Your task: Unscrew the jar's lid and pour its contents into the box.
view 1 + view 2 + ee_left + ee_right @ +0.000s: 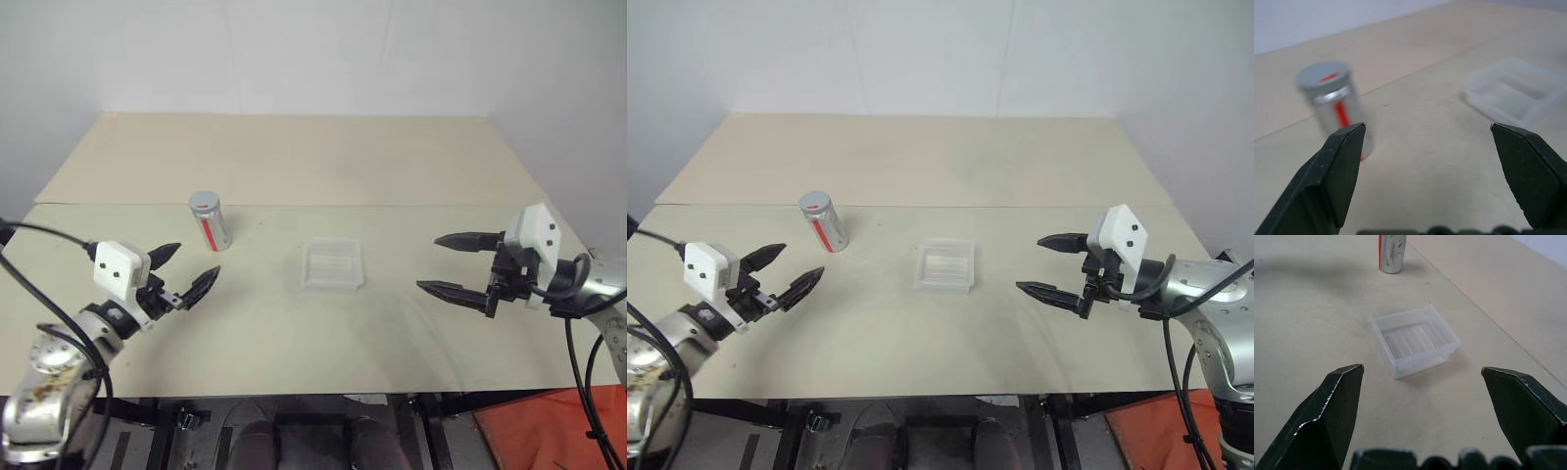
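left eye view: jar point(211, 224) (lid point(204, 202) on) well inside table point(294, 157) edges.

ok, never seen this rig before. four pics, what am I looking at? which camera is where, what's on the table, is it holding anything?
It is a humanoid robot with two arms, each ending in a two-fingered black gripper. The two wide pictures come from a stereo camera on its head, looking down over a beige table. The two close-ups come from wrist cameras looking out between each gripper's fingers. On the table stand a small silvery jar with its grey lid on, and, a little apart, a clear plastic box, empty. The left gripper is near the jar, the right gripper is beside the box. Both are open and hold nothing.
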You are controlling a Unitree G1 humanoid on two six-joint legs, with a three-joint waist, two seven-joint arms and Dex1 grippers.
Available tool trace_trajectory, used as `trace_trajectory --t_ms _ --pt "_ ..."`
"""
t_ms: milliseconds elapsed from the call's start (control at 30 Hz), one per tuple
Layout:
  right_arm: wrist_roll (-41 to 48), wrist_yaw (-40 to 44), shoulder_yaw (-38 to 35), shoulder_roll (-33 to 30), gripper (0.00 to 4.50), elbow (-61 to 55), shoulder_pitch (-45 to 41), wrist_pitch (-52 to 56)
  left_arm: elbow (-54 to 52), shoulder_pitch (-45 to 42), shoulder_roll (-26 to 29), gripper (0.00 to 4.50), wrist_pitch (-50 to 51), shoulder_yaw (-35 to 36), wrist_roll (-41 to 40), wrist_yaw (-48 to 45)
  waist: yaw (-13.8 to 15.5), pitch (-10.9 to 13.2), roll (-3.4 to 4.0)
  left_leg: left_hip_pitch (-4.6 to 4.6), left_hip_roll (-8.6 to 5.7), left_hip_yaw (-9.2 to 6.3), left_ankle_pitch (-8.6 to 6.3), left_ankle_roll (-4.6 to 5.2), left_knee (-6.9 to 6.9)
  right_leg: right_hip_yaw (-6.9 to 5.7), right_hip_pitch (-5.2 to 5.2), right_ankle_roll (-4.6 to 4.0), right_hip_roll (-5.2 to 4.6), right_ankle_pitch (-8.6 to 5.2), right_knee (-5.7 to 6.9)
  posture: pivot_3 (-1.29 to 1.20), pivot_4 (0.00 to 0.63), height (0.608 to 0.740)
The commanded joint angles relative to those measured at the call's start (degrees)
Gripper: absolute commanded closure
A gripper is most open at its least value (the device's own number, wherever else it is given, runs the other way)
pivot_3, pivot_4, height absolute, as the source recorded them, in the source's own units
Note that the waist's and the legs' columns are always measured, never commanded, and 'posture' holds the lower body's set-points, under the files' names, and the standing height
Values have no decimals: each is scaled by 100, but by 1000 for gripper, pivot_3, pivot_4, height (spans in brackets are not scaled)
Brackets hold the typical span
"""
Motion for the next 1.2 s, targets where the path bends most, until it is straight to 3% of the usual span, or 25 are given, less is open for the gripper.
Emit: trace_trajectory --t_ms 33,167,300,1200 --pt "24 31 -96 -41 0 -73 -163 -188 -300 -119 -695 54 -404 -505 766 1112 36 0 -1 2 -2 -1 0 0 1 0 4 2 -1 1 -2 0 150 740" --pt "15 68 -73 -47 0 -75 -239 -226 128 -565 -1630 54 -965 -930 1745 2368 119 -1 -2 1 -4 -2 0 0 5 0 8 4 1 10 -5 0 150 740" --pt "40 43 -113 -39 0 -130 -254 -230 506 -683 -1964 54 -1253 -1254 2411 2867 116 -3 -4 0 -6 -1 0 0 4 3 10 6 0 11 -13 0 150 740" --pt "70 -97 -141 93 0 -413 -156 -308 4507 -3228 -2013 54 -2697 -1285 2647 3109 126 -4 -5 -10 -9 -3 1 0 8 -1 5 16 0 18 -15 0 150 740"
